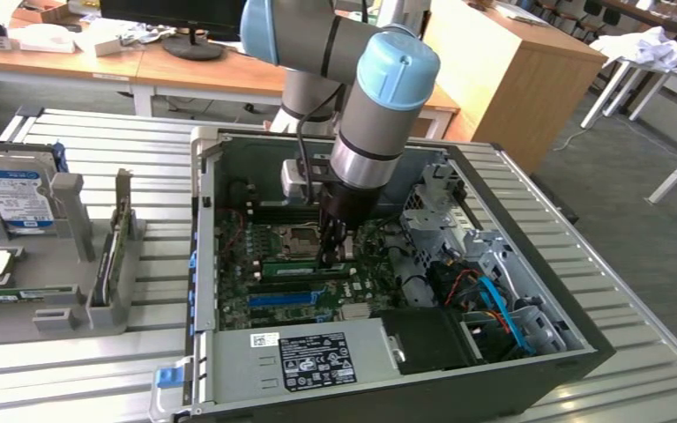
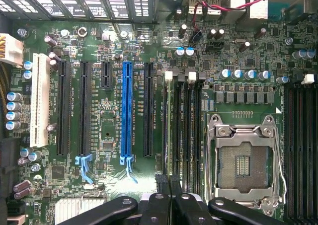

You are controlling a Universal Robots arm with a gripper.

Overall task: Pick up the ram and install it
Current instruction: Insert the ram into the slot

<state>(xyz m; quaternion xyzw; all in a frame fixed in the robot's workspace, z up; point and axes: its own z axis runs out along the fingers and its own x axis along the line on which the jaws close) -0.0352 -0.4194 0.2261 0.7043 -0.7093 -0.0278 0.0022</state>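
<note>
Your claw (image 1: pixel 336 256) is down inside the open computer case (image 1: pixel 457 392), which sits toward the exterior view's right side of the desk (image 1: pixel 68 374). It is clenched: in the wrist view its fingers (image 2: pixel 160 205) meet over the black memory slots (image 2: pixel 181 125), between the blue slot (image 2: pixel 126 111) and the processor socket (image 2: pixel 243 155). The ram (image 1: pixel 303 267) is a green stick running along those slots on the motherboard (image 1: pixel 250 304), right at the claw's tips (you cannot tell whether the tips are pinching its edge or only touching it, nor whether it is fully seated). By the desk's edge on the exterior view's left, a hard drive (image 1: pixel 15 198) stands in a grey rack (image 1: pixel 63 304), well apart from the case.
</note>
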